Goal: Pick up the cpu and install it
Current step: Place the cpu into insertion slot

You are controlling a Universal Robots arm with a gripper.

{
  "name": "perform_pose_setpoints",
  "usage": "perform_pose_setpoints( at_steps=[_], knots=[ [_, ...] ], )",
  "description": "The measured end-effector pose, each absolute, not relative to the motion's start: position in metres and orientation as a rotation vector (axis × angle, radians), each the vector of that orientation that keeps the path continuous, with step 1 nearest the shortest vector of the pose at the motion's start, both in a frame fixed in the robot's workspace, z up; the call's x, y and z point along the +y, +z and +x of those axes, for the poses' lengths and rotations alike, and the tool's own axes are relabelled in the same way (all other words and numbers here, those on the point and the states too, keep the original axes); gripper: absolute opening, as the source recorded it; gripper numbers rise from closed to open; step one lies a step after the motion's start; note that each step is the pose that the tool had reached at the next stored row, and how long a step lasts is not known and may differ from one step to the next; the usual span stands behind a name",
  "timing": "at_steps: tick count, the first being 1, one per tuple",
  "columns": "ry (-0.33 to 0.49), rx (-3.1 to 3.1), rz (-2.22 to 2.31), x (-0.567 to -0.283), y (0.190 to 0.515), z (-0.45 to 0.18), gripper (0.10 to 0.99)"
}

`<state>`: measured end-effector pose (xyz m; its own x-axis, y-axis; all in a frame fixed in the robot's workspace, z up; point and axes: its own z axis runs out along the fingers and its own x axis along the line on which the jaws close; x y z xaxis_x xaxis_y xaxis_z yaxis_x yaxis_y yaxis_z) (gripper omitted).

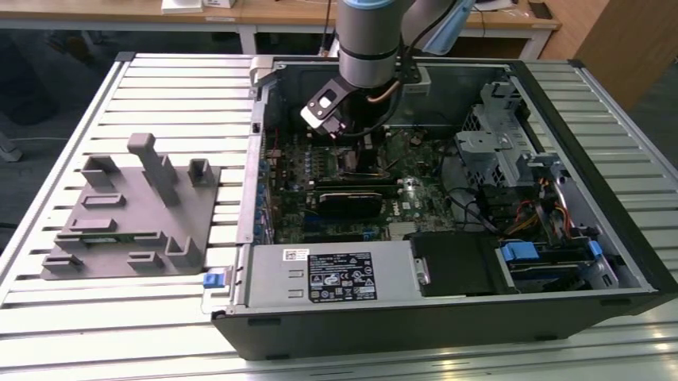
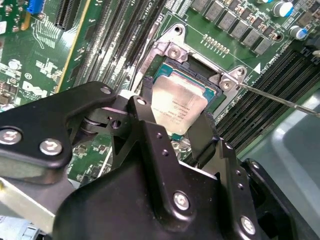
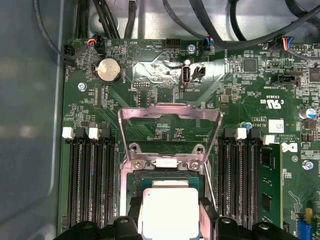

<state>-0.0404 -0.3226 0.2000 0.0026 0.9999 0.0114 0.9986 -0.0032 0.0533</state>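
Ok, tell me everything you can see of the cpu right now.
The cpu is a small, thin square chip with a pale silvery metal top bearing faint print and a green rim along one edge. It lies flat in the dark socket on the motherboard, next to the load plate, which stands hinged open. The end effector's two black fingers press on two opposite edges; whether it is fully seated I cannot tell.
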Motion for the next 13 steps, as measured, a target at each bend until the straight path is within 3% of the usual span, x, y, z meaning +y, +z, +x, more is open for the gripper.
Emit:
perform_pose_setpoints(
  at_steps=[13],
  knots=[
    [0.070,2.187,2.213,-0.3193,0.1944,-0.0400,0.533]
  ],
)
